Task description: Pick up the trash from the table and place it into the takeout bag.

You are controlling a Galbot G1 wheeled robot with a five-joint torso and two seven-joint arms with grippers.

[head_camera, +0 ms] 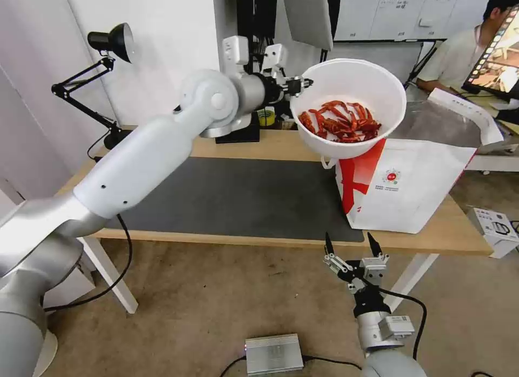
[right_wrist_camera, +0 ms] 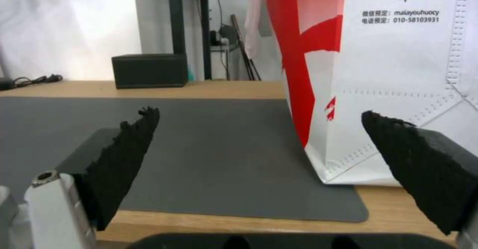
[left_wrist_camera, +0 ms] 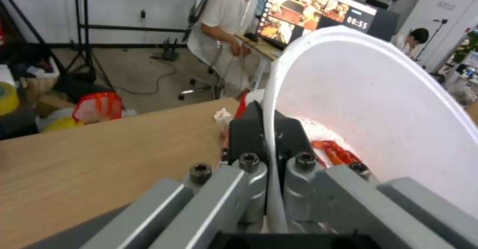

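Fingers (left_wrist_camera: pixel 254 133) of the left gripper (head_camera: pixel 303 85) pinch the thin rim of the smooth white round bowl (head_camera: pixel 351 104), held tilted in the air above the boxy white-and-red takeout bag's (head_camera: pixel 411 196) open mouth, red crayfish shells (head_camera: pixel 340 123) piled inside. Right gripper (head_camera: pixel 352 246) hovers above the light-wood table's (head_camera: pixel 270 144) near edge, its serrated black wedge pads (right_wrist_camera: pixel 124 155) spread apart, facing the flat dark grey mat (head_camera: pixel 238 198).

Takeout bag (head_camera: pixel 411 190) mouth partly hidden behind bowl (head_camera: pixel 348 104); bag top cut off in right wrist view.
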